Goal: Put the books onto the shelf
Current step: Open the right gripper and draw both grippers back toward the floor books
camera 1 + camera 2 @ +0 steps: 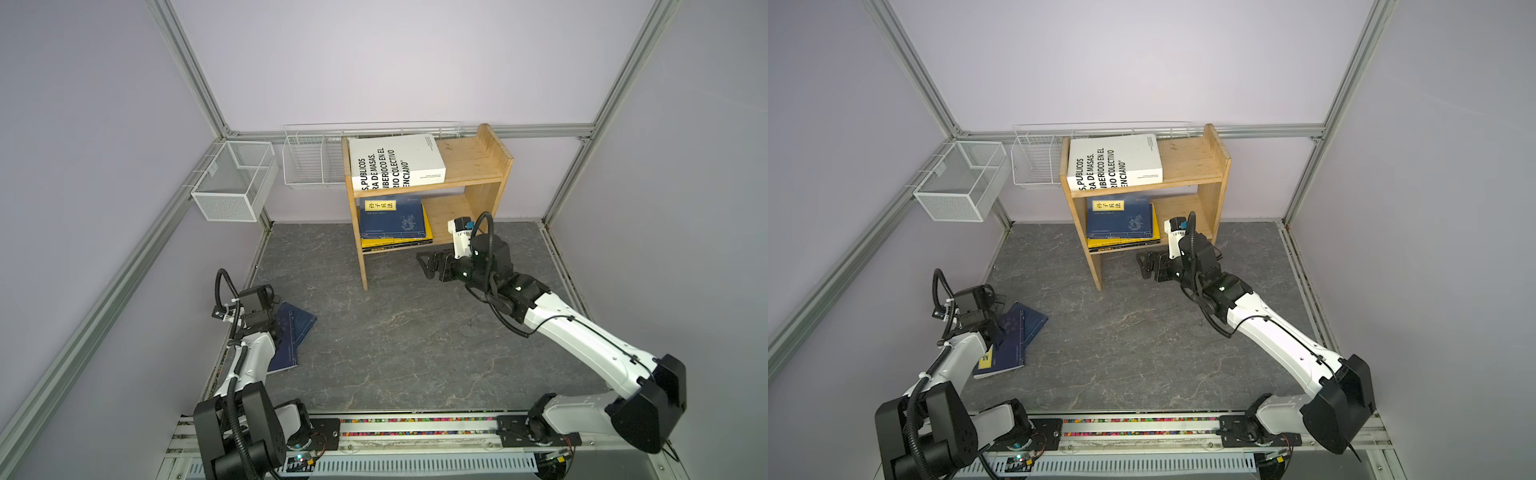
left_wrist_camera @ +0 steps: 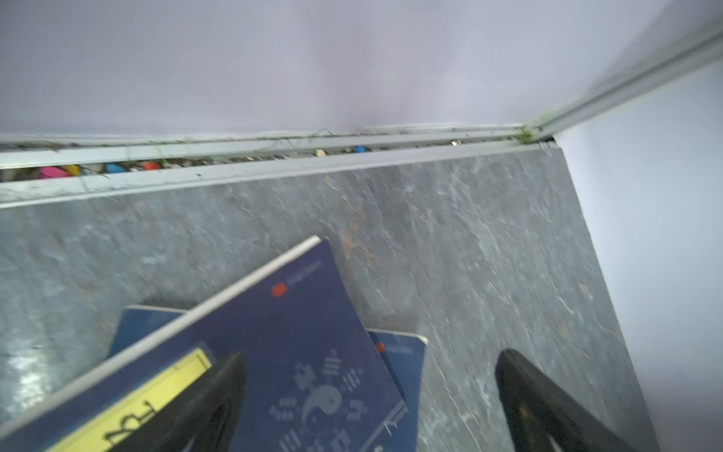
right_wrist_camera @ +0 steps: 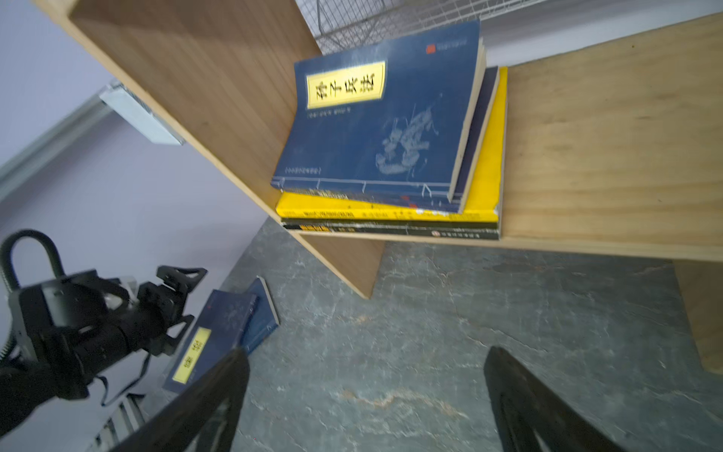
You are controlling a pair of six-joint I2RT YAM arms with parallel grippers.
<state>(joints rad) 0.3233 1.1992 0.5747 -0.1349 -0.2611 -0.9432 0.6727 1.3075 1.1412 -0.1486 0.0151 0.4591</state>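
Observation:
The pine shelf stands at the back of the table. A thick white book lies flat on its top tier. On the lower tier a navy book tops a stack, with a yellow book and a black book under it. My right gripper hangs open just in front of that tier with nothing between its fingers. Two navy books overlap on the floor at the left. My left gripper stands open low over them.
Two white wire baskets hang on the back-left walls beside the shelf. Aluminium frame posts and lilac walls close the cell in. A rail runs along the front edge between the arm bases.

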